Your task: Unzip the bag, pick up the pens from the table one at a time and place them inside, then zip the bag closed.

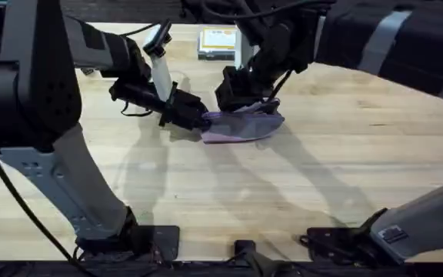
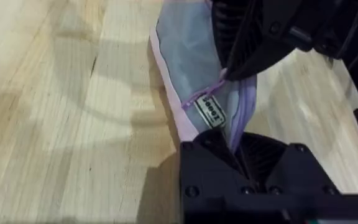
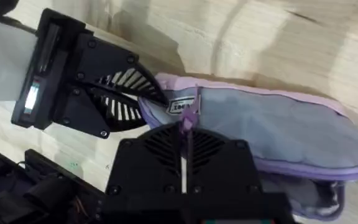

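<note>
- the bag [image 1: 244, 125] is lying flat on the bench [image 1: 321, 177], roughly mid-bench toward the far side, grey fabric with lilac edging and the purple zipper [image 2: 246, 109] running along one long edge
- in the wrist views the zipper line looks open beyond the pull, and there's a little label tag [image 3: 184, 106] right at the end where both arms meet
- left gripper [image 1: 198, 119] is clenched on the bag's end by that tag, looks like it's just anchoring the pouch
- right gripper [image 3: 185, 127] is pinched on the thin purple zipper pull [image 3: 188, 115] right next to it, so both are working the same end
- no pens spotted on the bench or poking out of the bag, so can't say from here if they're already in
- my guess: either unzipping is already well along or it's the final zip closing, honestly can't tell which
- a flat clear box with a yellow label [image 1: 217, 42] sits further back, well apart from the action
</note>
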Robot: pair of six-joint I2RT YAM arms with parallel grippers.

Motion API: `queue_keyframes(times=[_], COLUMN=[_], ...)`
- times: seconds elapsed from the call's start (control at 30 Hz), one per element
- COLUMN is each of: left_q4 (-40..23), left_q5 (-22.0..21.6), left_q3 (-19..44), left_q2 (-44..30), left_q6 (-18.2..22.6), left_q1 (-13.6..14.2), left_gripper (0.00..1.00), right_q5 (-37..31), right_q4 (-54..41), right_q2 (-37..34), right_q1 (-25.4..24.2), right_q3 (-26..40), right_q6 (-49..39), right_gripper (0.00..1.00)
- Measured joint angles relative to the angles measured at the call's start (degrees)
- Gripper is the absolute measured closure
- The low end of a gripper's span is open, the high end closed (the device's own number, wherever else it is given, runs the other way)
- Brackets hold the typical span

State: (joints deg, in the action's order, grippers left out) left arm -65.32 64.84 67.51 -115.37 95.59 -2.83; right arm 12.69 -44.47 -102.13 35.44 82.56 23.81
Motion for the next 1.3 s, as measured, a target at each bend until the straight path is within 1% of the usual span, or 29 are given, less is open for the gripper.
queue_keyframes(times=[0.3,0.4,0.67,0.97,1.3], left_q4=[0.0,0.0,0.0,0.2,0.3], left_q5=[0.0,0.1,0.2,0.9,1.0], left_q3=[0.0,0.0,0.0,0.0,0.0], left_q2=[0.0,0.0,0.0,0.0,0.0], left_q6=[0.0,0.0,0.0,0.0,0.0], left_q1=[0.0,0.0,0.1,0.2,0.3], left_gripper=[0.958,0.958,0.958,0.958,0.958], right_q5=[0.2,0.7,2.5,5.5,4.6], right_q4=[-0.1,-0.4,-1.6,-2.3,-4.9], right_q2=[0.0,0.0,0.0,0.0,0.0], right_q1=[-0.9,-1.8,-4.2,-7.6,-11.3], right_q3=[0.0,0.0,0.0,0.0,0.0], right_q6=[0.0,-0.5,-5.5,-7.5,-9.9], right_gripper=[0.968,0.968,0.969,0.969,0.970])
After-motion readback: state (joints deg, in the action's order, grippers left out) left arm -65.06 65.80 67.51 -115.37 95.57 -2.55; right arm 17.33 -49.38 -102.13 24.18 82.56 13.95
